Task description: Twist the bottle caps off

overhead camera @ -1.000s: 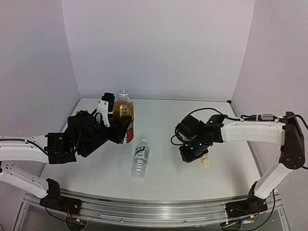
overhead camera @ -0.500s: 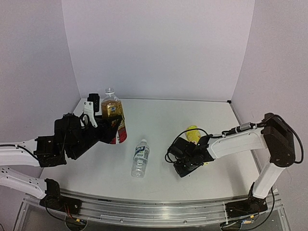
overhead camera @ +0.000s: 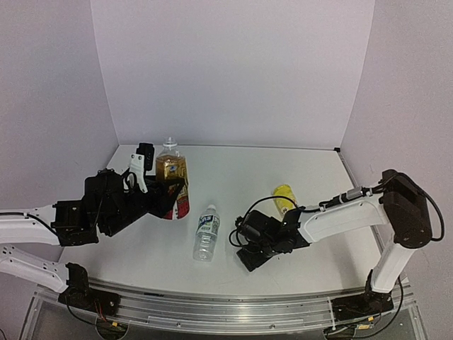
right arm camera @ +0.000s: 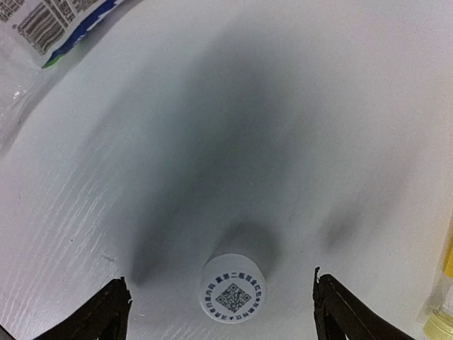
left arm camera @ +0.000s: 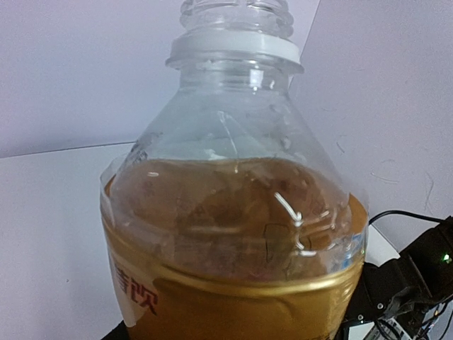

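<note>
The short amber bottle [overhead camera: 171,167] is held upright in the air at the left, and my left gripper [overhead camera: 164,196] is shut round its labelled lower body. In the left wrist view the bottle [left arm camera: 233,234] fills the frame. Its threaded neck [left arm camera: 235,15] is bare, with no cap on it. My right gripper [overhead camera: 252,256] hangs low over the table, open and empty. In the right wrist view a loose white cap [right arm camera: 233,289] with a QR code on top sits on the table between the open fingers [right arm camera: 113,304]. The clear bottle [overhead camera: 206,232] and the slim yellow bottle [overhead camera: 284,197] lie on their sides.
The clear bottle's blue-white label [right arm camera: 56,21] shows at the top left of the right wrist view, and the yellow bottle [right arm camera: 444,283] at its right edge. The white table [overhead camera: 241,170] is enclosed by lilac walls at the back and sides.
</note>
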